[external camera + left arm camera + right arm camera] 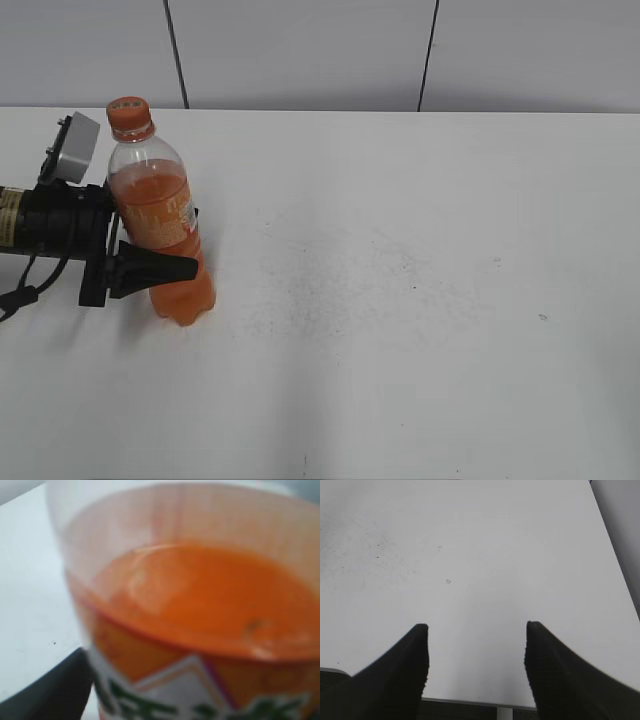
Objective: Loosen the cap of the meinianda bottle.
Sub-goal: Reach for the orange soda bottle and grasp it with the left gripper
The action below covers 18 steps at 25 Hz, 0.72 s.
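the cap [128, 110] is orange. the meinianda bottle [158, 215] is clear on top, with orange drink inside and an orange label with pale marks. up close the label [200, 695] shows white and green shapes. the table [420, 300] is white with tiny dark specks. both grippers are black: left gripper [165, 268], right gripper [475, 645].
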Motion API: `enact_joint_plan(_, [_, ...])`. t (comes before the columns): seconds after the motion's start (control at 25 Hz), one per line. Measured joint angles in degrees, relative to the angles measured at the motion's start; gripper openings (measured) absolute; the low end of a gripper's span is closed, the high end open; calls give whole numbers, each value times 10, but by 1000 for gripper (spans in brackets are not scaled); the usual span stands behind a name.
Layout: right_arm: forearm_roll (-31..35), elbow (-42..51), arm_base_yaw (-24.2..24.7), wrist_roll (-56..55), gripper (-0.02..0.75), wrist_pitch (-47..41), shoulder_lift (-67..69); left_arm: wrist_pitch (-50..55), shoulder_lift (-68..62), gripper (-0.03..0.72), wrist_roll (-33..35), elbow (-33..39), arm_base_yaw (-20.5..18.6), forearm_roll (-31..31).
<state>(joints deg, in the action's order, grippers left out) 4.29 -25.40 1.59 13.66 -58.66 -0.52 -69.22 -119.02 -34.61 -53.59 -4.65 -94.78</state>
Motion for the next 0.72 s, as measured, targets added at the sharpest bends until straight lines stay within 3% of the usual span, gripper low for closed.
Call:
enact_joint_plan(0.24, [0, 0, 0, 0, 460, 0, 0, -1, 0, 427, -5, 0, 0, -5])
enact_joint_plan(0.72, [0, 0, 0, 0, 460, 0, 0, 15, 4, 421, -19, 0, 14, 22])
